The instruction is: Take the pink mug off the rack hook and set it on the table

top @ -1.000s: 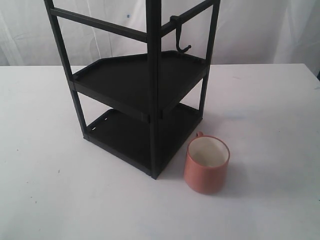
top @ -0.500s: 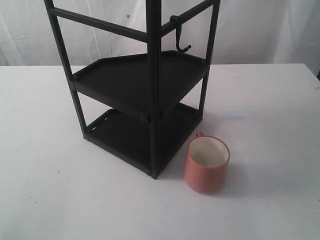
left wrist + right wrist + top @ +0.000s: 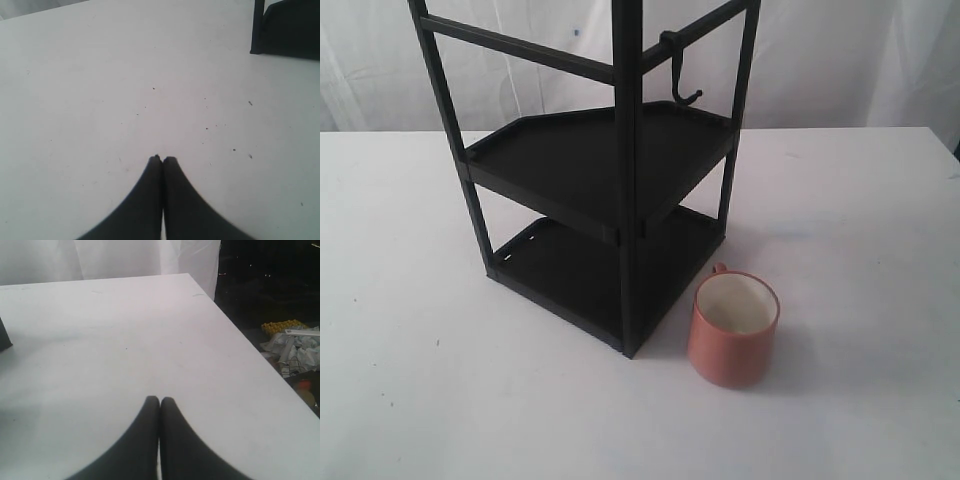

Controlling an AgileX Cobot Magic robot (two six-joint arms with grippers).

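Pink mug [image 3: 733, 330] sat upright on the tabletop [image 3: 860, 200], lower right of centre in the exterior view. Mouth faced up and the cream inside was visible. Its small loop handle [image 3: 718, 268] pointed toward the upper left, at the rack [image 3: 628, 200]. We saw the mug just beside the rack's near corner post, with a narrow strip of white showing between them.

Rack hook [image 3: 684, 82] hung from the upper crossbar, top centre-right of the frame, bare, above the back edge of the upper shelf [image 3: 600, 160]. The lower shelf [image 3: 590, 270] carried nothing we could see. A white curtain [image 3: 840, 60] filled the background.

Left gripper [image 3: 162, 159]: we read its fingers [image 3: 147, 195] as clenched, tips pressed together with nothing between them, over bare speckled tabletop. A corner of the rack showed in that view.

Right gripper [image 3: 160, 400]: same state, fingers [image 3: 145, 435] pressed tip to tip on nothing, over plain tabletop near its edge. Past that edge we saw dark floor with loose clutter [image 3: 295, 347], too small to identify.
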